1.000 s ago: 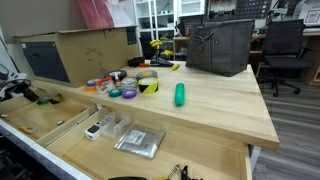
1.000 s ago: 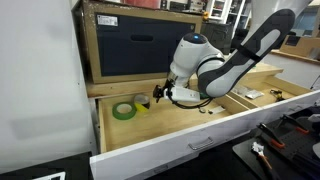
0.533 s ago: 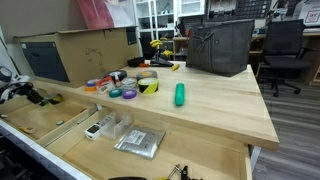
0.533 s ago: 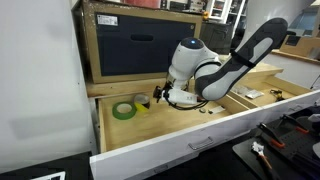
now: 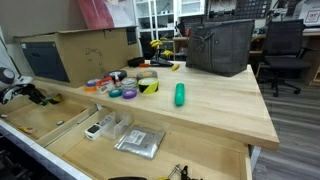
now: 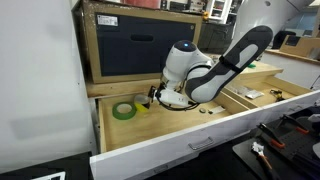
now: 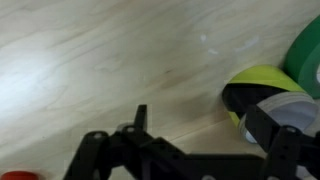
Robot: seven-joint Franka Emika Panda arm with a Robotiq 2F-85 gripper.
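In an exterior view I see the wooden worktop [image 5: 215, 115] with a cluster of tape rolls [image 5: 125, 85] at its far left. A green cylinder [image 5: 180, 94] lies right of them, and a dark grey bag [image 5: 220, 47] stands farther back. A cardboard box [image 5: 85, 50] stands far left. Nearer, the open drawer [image 5: 45, 118] holds a clear divider tray [image 5: 112, 126] and a silvery pouch [image 5: 138, 142]. My gripper [image 5: 38, 97] sits at its left end.
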